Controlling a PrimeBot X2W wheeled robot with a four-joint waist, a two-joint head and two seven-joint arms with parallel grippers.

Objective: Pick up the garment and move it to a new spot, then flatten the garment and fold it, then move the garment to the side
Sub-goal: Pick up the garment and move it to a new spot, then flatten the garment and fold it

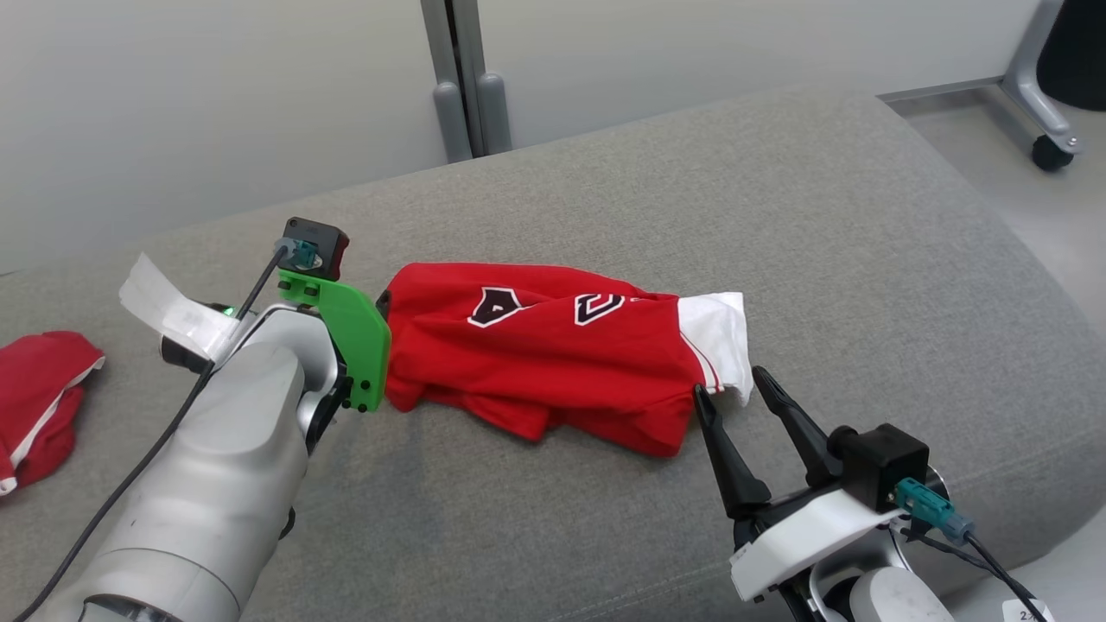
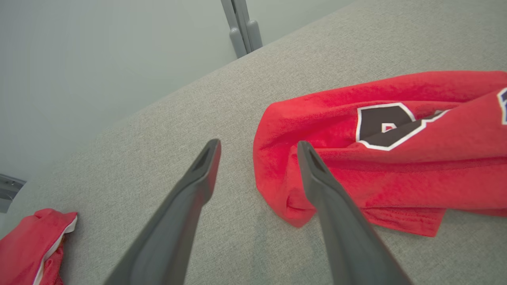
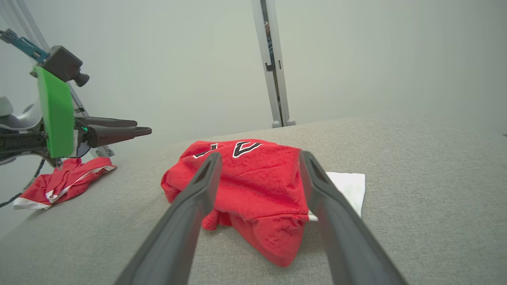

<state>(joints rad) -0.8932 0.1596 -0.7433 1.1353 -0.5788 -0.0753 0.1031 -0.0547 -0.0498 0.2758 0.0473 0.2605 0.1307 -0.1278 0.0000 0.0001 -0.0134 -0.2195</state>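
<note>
- Head view: a red jersey (image 1: 536, 354) with black, white-edged characters lies crumpled lengthwise near the middle of a grey upholstered cushion (image 1: 778, 216), and its white sleeve (image 1: 717, 337) sticks out at the right end
- The left arm (image 1: 225, 449) reaches in from the lower left, and the green bracket (image 1: 350, 333) on its wrist stands just beside the jersey's left end
- The right gripper (image 1: 728, 381) sits at the jersey's right end with its two dark fingers spread apart and holding nothing; the tips are close to the red hem and the white sleeve
- A second red garment (image 1: 39, 397) with white trim lies at the cushion's far left, well apart from the jersey
- Left wrist view: the left gripper (image 2: 258, 143) is spread wide and empty; one finger stands over bare grey fabric, while the other overlaps the jersey's bunched end, and I cannot tell whether it touches the cloth
- Right wrist view: the right gripper's fingers frame the jersey's near end with a wide gap and grip no cloth
- The left gripper shows at this view's left, above the cushion beyond the jersey, with nothing between its fingers
- A grey post (image 3: 273, 79) stands against the pale wall behind
</note>
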